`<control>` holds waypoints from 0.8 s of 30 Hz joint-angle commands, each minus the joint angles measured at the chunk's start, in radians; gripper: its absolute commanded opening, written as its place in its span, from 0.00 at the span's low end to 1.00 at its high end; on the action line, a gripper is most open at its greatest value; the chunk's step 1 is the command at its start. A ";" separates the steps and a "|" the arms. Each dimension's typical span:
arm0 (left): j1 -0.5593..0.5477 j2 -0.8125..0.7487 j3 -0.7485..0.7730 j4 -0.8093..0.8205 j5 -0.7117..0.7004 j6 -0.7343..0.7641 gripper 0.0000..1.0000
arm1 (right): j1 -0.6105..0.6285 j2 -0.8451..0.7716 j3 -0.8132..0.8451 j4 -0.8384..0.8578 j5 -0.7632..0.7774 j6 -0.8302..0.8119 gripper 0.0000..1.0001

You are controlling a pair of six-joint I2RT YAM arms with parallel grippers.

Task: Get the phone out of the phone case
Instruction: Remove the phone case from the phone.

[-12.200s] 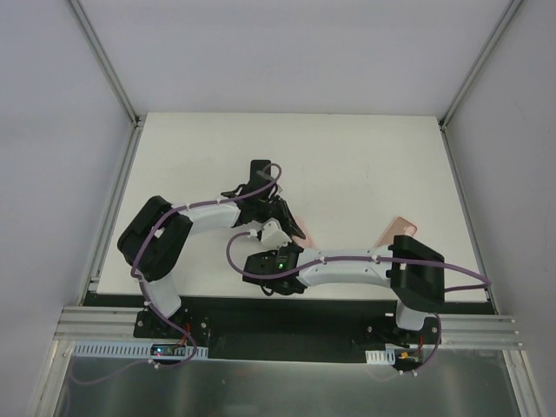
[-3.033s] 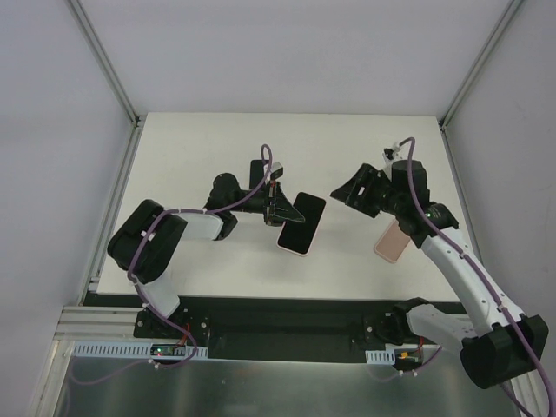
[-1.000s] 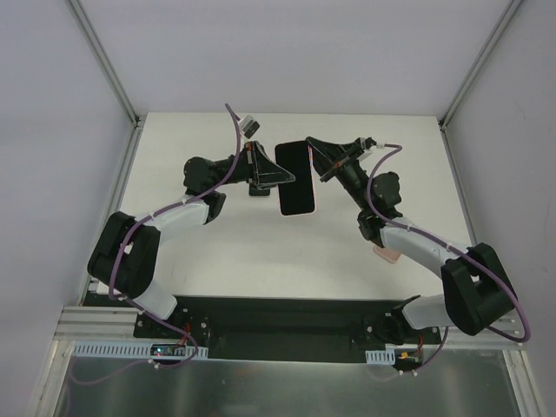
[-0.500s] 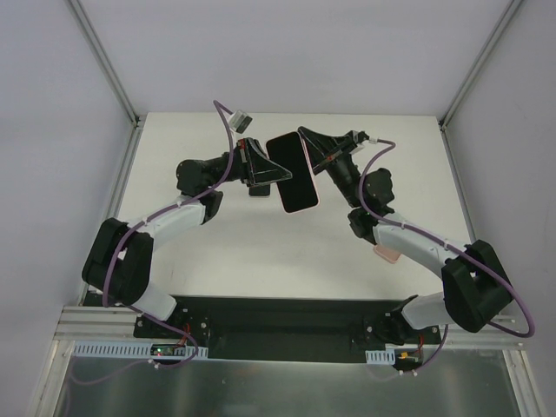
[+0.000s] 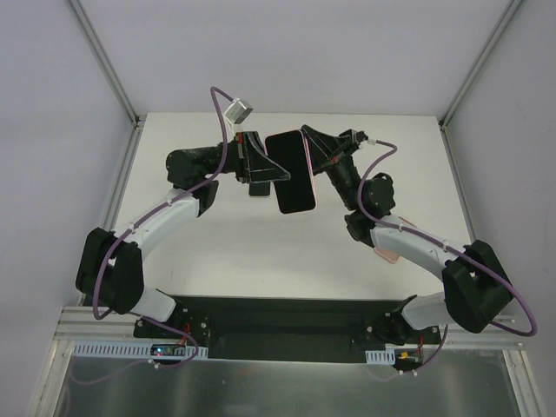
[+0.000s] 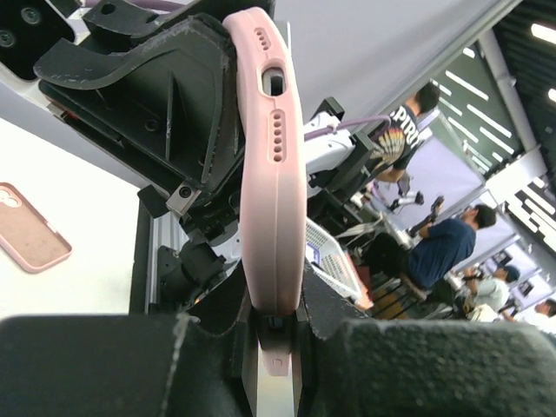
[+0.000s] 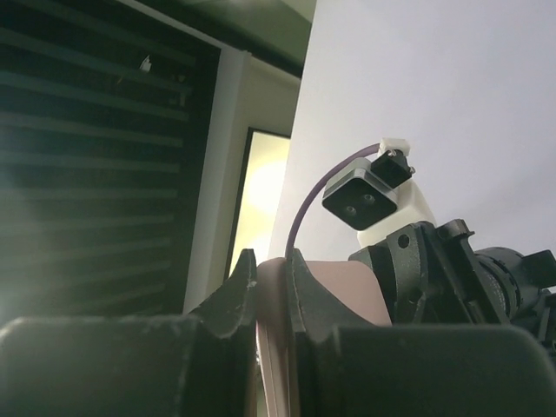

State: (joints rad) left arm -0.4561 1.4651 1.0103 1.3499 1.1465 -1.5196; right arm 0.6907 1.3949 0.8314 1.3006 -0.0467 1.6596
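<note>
Counter nearest the bases (image 5: 217,261) carries a second pink case (image 5: 387,254). It lies flat under the right forearm, below both grippers and well apart from them.

Farther out, lifted clear of the surface, the phone (image 5: 294,174) sits in its phone case (image 6: 271,174) between the two grippers, dark screen facing up. Its long axis runs away from the bases with a slight lean, crosswise to the line joining the grippers.

The left gripper (image 5: 276,172) is clamped on the left long edge. The right gripper (image 5: 314,152) is clamped on the right long edge, toward the far end.

From the left wrist, the pink short edge with its port and speaker holes runs straight away from the jaws toward the right gripper just beyond. Neither arm is nearer, since each holds one side. Each pinch probably takes case and phone together, so separating them likely needs one grip shifted onto the case rim alone.
</note>
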 commanded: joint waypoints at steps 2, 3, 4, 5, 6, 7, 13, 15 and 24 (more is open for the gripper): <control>-0.038 -0.104 0.092 -0.001 0.163 0.128 0.00 | 0.058 0.013 0.000 0.230 -0.096 0.025 0.02; -0.038 -0.117 0.099 -0.027 0.167 0.147 0.00 | 0.059 0.018 -0.012 0.229 -0.094 0.022 0.01; -0.038 -0.139 0.103 -0.078 0.168 0.163 0.00 | 0.059 0.022 -0.018 0.229 -0.094 0.017 0.01; -0.038 -0.149 0.111 -0.095 0.170 0.189 0.00 | 0.058 0.026 -0.023 0.224 -0.094 0.014 0.01; -0.038 -0.158 0.114 -0.106 0.171 0.197 0.00 | 0.059 0.033 -0.035 0.223 -0.094 0.011 0.02; -0.038 -0.172 0.116 -0.116 0.171 0.202 0.00 | 0.059 0.038 -0.038 0.221 -0.096 0.006 0.01; -0.038 -0.206 0.105 -0.129 0.171 0.203 0.00 | 0.056 0.036 -0.064 0.126 -0.143 -0.088 0.01; -0.038 -0.210 0.103 -0.141 0.167 0.203 0.00 | 0.056 -0.014 -0.061 -0.073 -0.198 -0.170 0.02; -0.019 -0.204 0.108 -0.146 0.139 0.197 0.00 | 0.052 -0.272 0.133 -1.207 -0.096 -0.763 0.01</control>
State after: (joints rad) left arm -0.4568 1.3186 1.0565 1.0538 1.2831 -1.3567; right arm 0.7265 1.1240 0.9096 0.7464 -0.1349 1.2121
